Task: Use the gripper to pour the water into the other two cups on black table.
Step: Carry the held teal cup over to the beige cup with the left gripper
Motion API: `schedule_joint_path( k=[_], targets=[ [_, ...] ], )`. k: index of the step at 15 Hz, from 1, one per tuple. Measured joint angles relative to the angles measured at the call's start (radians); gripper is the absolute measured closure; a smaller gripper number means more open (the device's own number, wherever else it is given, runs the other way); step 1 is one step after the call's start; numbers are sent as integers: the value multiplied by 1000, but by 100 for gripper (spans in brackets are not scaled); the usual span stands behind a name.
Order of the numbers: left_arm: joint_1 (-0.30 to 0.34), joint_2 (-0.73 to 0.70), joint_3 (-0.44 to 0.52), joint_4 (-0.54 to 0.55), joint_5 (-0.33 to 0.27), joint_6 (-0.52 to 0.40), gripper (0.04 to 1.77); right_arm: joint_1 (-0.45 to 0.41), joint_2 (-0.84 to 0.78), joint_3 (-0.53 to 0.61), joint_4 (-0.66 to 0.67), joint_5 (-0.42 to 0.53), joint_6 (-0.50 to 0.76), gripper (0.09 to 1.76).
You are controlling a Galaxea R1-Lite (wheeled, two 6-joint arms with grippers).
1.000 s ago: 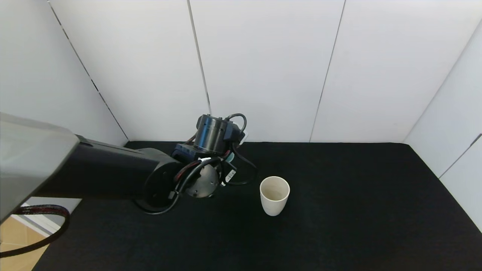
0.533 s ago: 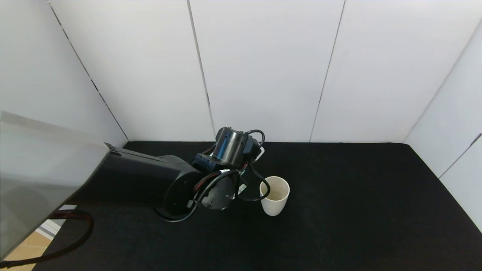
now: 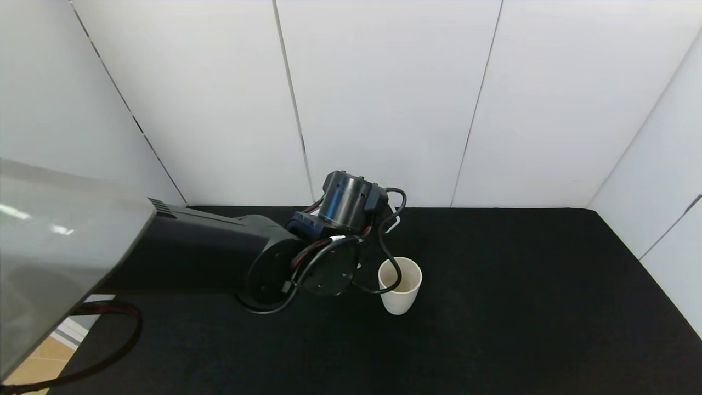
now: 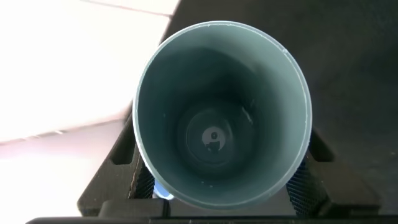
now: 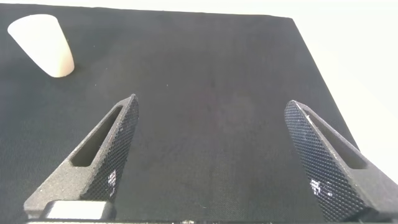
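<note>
Upright cream-white cup (image 3: 400, 285) on the black table (image 3: 521, 307), beside the left claw (image 3: 351, 241)

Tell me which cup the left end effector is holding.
The teal cup, clamped in the left end effector. The cream cup stands free on the black table. A bit of blue shows under the teal cup.

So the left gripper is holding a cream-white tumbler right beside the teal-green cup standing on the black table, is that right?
The colours are swapped. The left wrist view shows the left gripper clamped on the teal-green tapered tumbler, and the head view shows the cream-white handleless cup standing upright on the matte black table beside that arm. The rest holds.
</note>
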Motion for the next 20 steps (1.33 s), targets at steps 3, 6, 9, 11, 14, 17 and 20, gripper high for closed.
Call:
schedule_joint_path(
  k=[3,6,9,11,14,17,20],
  targets=[
    [-19,1,-28,0,18,91,65,0,0,0,0,0,0,14],
    [-39,1,-39,-1,39,161,65,0,0,0,0,0,0,14],
    [-54,7,-49,-1,56,201,65,0,0,0,0,0,0,14],
    [-71,16,-55,-1,76,238,66,0,0,0,0,0,0,14],
    [-88,38,-64,-2,108,296,66,0,0,0,0,0,0,14],
    [-103,68,-88,-2,131,342,66,0,0,0,0,0,0,14],
    [-119,97,-121,-2,151,421,66,0,0,0,0,0,0,14]
  ],
)
